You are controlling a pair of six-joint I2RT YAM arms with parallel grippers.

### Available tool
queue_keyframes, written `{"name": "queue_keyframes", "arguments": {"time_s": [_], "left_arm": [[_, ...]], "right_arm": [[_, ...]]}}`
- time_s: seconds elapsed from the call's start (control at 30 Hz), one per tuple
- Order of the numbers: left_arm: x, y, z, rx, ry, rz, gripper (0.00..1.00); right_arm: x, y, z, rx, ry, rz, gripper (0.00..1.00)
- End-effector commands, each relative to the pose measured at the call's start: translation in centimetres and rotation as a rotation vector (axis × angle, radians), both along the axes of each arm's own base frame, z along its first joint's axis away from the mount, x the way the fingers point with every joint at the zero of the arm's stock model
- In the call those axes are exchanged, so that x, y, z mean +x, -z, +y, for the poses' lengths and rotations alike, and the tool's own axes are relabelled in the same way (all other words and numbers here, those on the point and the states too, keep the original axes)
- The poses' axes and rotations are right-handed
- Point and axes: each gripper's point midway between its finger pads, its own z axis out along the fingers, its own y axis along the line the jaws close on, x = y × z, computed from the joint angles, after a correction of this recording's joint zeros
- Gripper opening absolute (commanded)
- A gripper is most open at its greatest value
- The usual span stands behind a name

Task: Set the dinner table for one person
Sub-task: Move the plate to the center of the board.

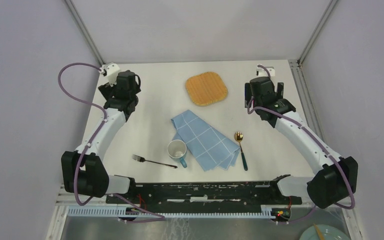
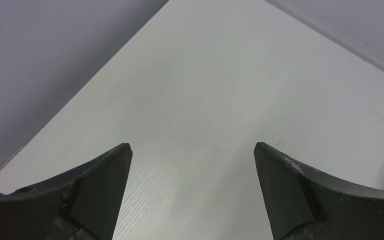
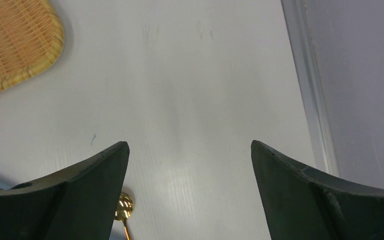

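The white dinner table holds a woven square mat at the back, a folded blue checked cloth in the middle, a white mug with a teal handle, a black fork and a gold spoon with a dark handle. My left gripper is open and empty at the back left, over bare table. My right gripper is open and empty at the back right; its wrist view shows the mat's corner and the spoon's bowl.
Grey walls enclose the table on the left, back and right. A metal rail runs along the right edge. A pale green plate lies off the table at the bottom right. The black base rail spans the near edge.
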Motion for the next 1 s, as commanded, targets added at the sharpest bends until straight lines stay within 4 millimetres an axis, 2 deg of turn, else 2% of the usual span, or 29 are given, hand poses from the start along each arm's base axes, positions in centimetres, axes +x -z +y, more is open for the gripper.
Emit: {"name": "queue_keyframes", "arguments": {"time_s": [0.0, 0.2, 0.33, 0.43, 0.53, 0.57, 0.6, 0.63, 0.67, 0.77, 0.87, 0.93, 0.97], "left_arm": [[-0.2, -2.2, 0.9, -0.082, -0.070, -0.120, 1.00], [-1.1, -4.7, 2.1, -0.036, -0.114, -0.185, 1.00], [-1.8, -4.3, 2.9, -0.047, -0.180, -0.183, 1.00], [-1.2, -4.0, 2.0, -0.064, -0.119, -0.201, 1.00], [-0.4, -3.7, 0.2, -0.099, 0.006, -0.204, 1.00], [-0.3, -3.5, -0.1, -0.102, 0.025, -0.194, 1.00], [-0.3, -3.3, -0.2, -0.102, 0.028, -0.184, 0.99], [-0.3, -3.1, -0.2, -0.096, 0.035, -0.171, 0.98], [-0.3, -2.8, -0.4, -0.091, 0.049, -0.154, 0.97], [-0.8, -1.9, -0.2, -0.088, 0.041, -0.125, 0.91], [-1.7, -1.6, 0.3, -0.091, -0.002, -0.153, 0.85], [-2.0, -1.6, 0.2, -0.080, 0.001, -0.191, 0.81], [-2.0, -1.6, -0.1, -0.066, 0.033, -0.189, 0.70]], "right_arm": [[-1.0, -3.9, -1.7, -0.143, 0.036, -0.086, 0.98], [-0.9, -3.3, -2.6, -0.183, 0.102, -0.054, 0.98], [0.2, -2.3, -0.3, -0.082, 0.027, -0.072, 0.98], [1.3, -2.1, 1.8, 0.010, -0.040, -0.115, 0.98], [2.3, -0.9, 3.7, 0.063, -0.096, -0.072, 0.96], [2.8, -0.3, 4.4, 0.078, -0.117, -0.054, 0.89], [3.2, 0.3, 5.3, 0.105, -0.134, -0.039, 0.68], [3.6, 0.6, 5.8, 0.127, -0.142, -0.041, 0.39], [3.9, 0.9, 6.3, 0.150, -0.144, -0.043, 0.32], [4.8, 1.7, 7.1, 0.204, -0.127, -0.049, 0.17], [5.4, 2.4, 7.8, 0.224, -0.126, -0.036, 0.12], [5.7, 2.8, 8.0, 0.229, -0.128, -0.029, 0.22], [5.9, 3.0, 8.1, 0.232, -0.129, -0.029, 0.27]]}}
